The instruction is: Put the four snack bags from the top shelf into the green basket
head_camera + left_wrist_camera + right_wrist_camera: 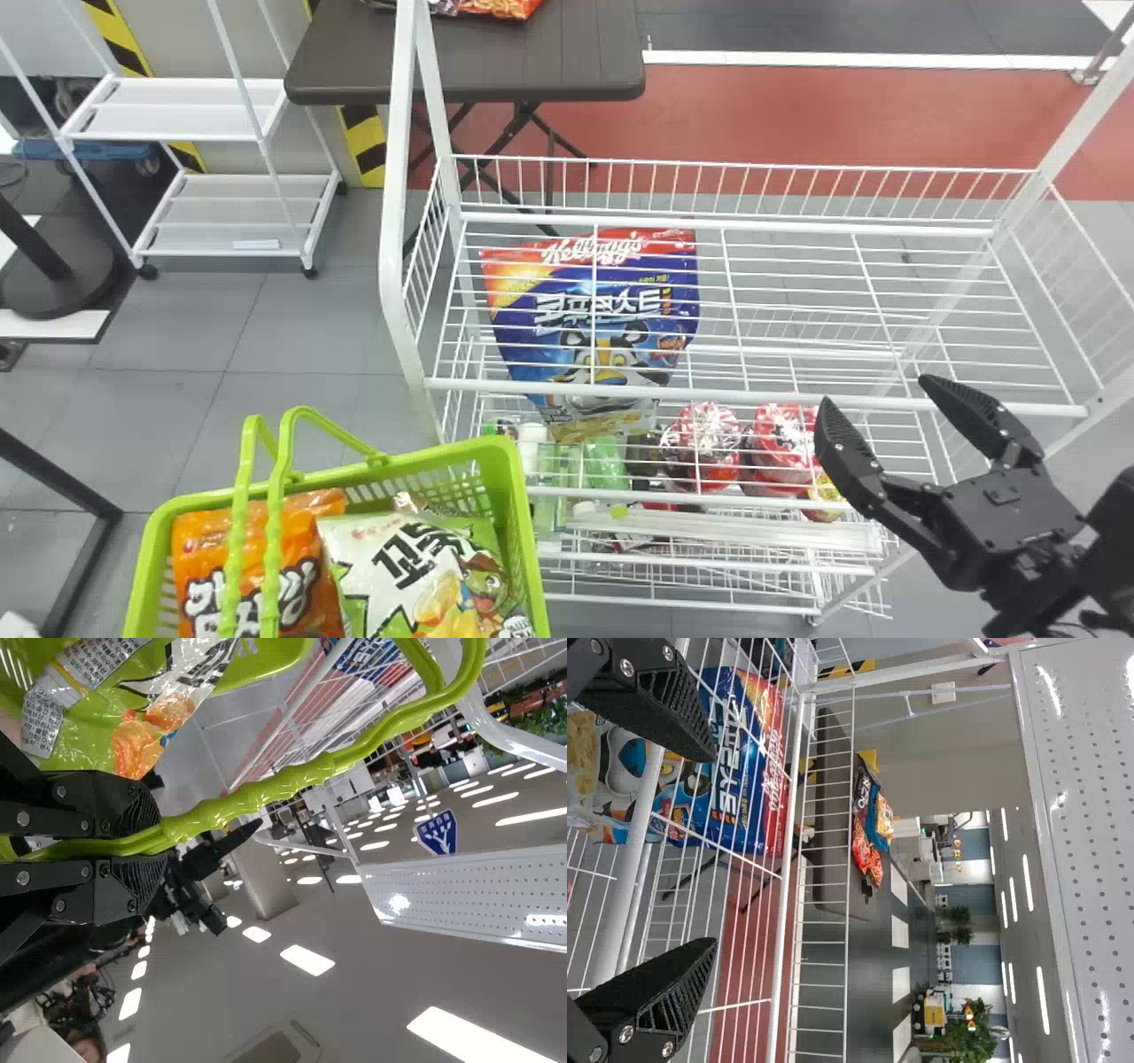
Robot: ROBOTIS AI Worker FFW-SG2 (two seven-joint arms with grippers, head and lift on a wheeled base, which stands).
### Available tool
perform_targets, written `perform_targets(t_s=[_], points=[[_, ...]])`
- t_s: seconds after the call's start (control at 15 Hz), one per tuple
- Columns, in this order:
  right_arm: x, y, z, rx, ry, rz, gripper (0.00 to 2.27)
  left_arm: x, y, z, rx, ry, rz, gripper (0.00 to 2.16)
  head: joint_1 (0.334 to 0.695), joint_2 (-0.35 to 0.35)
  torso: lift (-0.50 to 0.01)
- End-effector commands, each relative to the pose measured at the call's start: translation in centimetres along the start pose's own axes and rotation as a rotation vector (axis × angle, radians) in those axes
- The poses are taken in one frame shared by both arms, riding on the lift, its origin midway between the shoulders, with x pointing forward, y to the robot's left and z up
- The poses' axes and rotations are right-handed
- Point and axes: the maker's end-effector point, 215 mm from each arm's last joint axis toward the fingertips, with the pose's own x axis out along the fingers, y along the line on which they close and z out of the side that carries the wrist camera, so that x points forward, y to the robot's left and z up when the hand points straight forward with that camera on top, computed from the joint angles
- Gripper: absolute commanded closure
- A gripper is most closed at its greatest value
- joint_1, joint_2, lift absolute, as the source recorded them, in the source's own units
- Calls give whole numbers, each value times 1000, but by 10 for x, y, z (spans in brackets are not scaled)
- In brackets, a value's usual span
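Green basket [524,532] and its orange bag [308,530] partly beyond the head view's bottom edge

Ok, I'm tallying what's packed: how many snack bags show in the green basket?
2 clearly: an orange bag on the left and a mostly white bag to its right. More may be hidden beneath.

A white wheeled rack [168,111] stands on grey floor tiles [297,337] near a dark folding table [540,62].

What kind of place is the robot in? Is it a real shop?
It looks like a shop, maybe a pretend one for robot practice. There's a white wire rack with packets on it, a green shopping basket holding snack bags, and yellow-and-black warning stripes behind.
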Motion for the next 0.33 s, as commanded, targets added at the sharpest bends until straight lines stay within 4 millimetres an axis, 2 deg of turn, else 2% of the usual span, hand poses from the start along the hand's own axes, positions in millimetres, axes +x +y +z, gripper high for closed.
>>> perform_targets(t_s=[0.0, 0.27], points=[[0, 1, -1, 1, 1, 1, 80, 0, -2, 0, 0, 0, -9, 2148, 695, 3, 0], [-1, 0, -2, 2, 5, -1, 80, 0, -2, 2, 7, 0, -10, 2148, 695, 5, 0]])
